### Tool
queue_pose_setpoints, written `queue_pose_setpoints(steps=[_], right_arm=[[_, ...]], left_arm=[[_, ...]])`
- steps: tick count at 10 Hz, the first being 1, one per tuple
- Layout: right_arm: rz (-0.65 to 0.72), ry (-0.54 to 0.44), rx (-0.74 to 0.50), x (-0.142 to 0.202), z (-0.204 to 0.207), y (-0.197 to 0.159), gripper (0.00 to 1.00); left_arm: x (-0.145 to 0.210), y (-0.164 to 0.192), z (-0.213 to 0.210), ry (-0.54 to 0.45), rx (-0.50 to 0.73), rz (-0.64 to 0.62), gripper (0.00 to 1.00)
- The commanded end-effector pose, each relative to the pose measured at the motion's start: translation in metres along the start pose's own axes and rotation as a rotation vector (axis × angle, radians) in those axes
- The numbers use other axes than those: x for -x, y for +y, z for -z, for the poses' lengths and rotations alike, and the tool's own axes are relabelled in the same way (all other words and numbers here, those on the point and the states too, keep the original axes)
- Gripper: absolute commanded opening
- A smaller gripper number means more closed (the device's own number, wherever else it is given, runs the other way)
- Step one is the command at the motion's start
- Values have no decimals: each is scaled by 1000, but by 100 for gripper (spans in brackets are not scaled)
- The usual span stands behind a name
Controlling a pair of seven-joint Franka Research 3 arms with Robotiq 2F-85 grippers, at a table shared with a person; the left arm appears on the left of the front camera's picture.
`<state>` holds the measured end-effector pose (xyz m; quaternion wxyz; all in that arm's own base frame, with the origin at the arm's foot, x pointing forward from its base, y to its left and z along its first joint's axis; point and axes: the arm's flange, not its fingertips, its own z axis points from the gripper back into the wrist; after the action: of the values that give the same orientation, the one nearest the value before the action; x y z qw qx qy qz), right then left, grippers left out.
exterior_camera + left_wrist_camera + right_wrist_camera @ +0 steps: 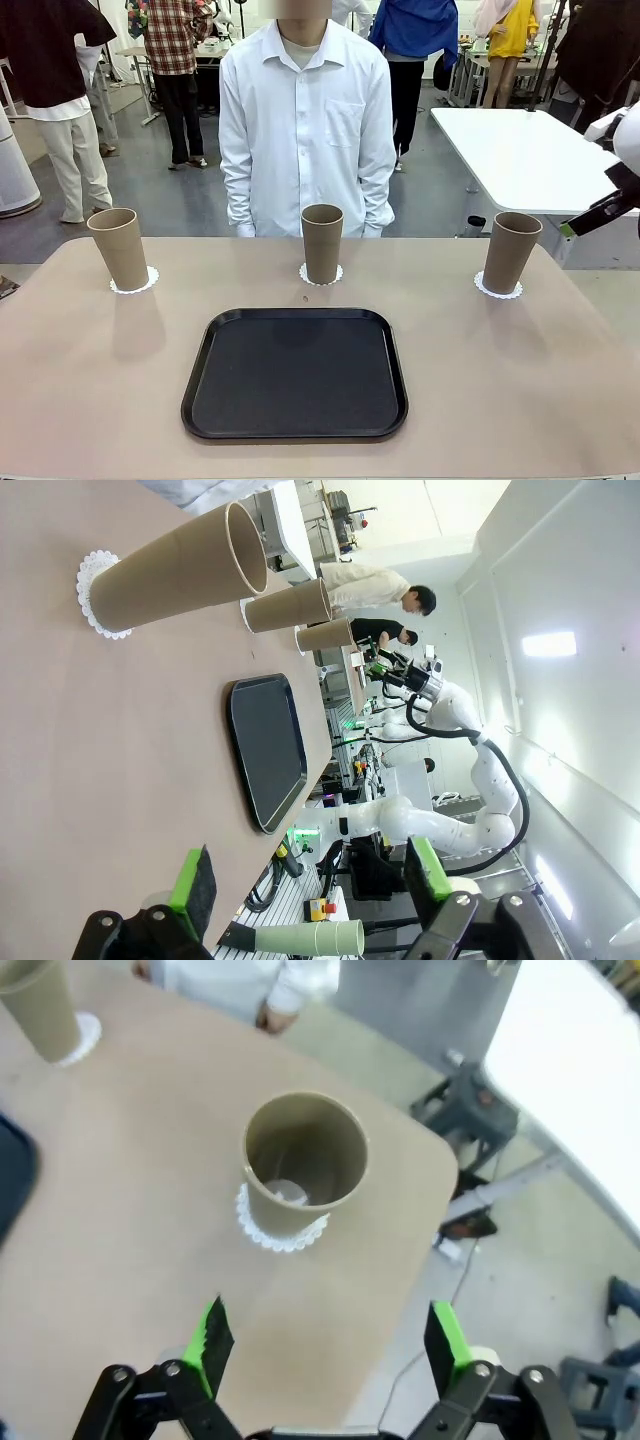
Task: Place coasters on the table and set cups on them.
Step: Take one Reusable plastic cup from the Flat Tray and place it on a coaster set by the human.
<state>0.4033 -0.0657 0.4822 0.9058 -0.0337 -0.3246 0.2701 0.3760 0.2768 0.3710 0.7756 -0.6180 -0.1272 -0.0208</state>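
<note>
Three tan cups stand upright on the beige table (90, 390), each on a white lacy coaster: the left cup (118, 245) on its coaster (137, 283), the middle cup (322, 242) on another (321, 277), the right cup (511, 250) on a third (498, 291). My right gripper (575, 226) hangs just right of the right cup, apart from it. In its wrist view the right gripper (330, 1335) is open above that cup (305, 1160) and coaster (280, 1232). My left gripper (310, 875) is open and holds nothing, well back from the nearest cup (180, 565).
A black tray (295, 372) lies bare at the table's near middle. A person in a white shirt (305, 120) stands at the far edge behind the middle cup, hands down. A white table (530, 150) stands beyond the right corner.
</note>
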Motion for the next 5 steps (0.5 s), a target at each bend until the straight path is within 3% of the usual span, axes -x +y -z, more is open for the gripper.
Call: queue_pose_setpoints(steps=[1,5], right_arm=[[28,82,-5,-24,-32,13,100],[51,146,20,-39,-55,21,100]], left_arm=[[1,-3,-1,-5,-6,1,100],[1,-3,-1,-5,-6,1,100]])
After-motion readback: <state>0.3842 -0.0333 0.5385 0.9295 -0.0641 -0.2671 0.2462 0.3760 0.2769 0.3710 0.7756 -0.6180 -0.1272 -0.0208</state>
